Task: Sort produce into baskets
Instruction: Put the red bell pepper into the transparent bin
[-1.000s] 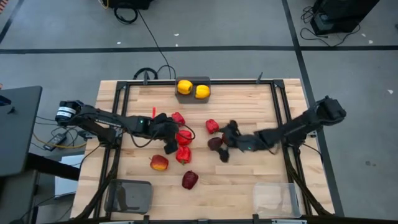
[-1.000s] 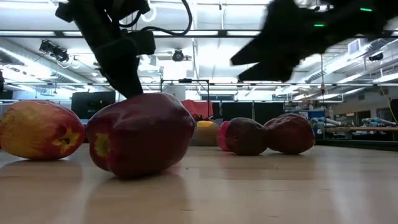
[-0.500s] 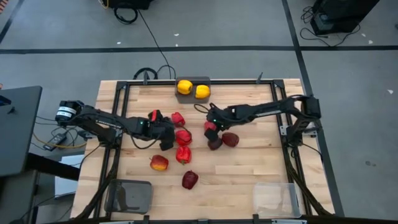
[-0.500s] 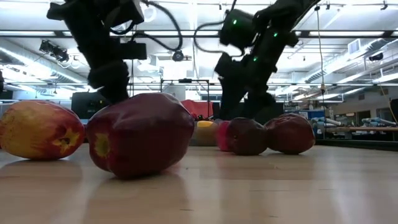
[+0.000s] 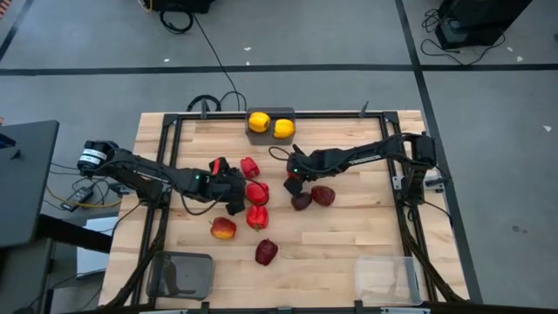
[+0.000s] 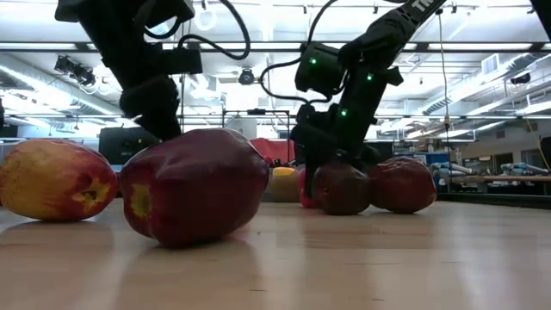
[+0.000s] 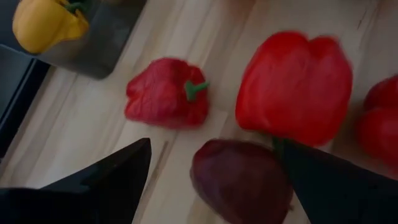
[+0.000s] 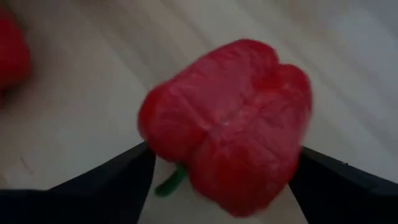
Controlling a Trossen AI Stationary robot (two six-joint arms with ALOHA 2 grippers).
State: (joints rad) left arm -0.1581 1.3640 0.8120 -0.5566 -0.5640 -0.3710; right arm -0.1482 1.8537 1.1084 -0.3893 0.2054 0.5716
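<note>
Your right tool [image 5: 294,180] stands spread around a red pepper [image 8: 227,124] mid-bench; your left tool [image 5: 234,185] is spread over a maroon fruit [image 7: 239,180]

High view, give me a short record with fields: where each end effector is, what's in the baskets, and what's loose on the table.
left end effector: open, over a dark maroon fruit among the red peppers
right end effector: open, straddling a red pepper
far basket: two yellow fruits
near grey basket: no produce
clear basket: no produce
loose: red peppers, maroon fruits, red-orange apple
</note>
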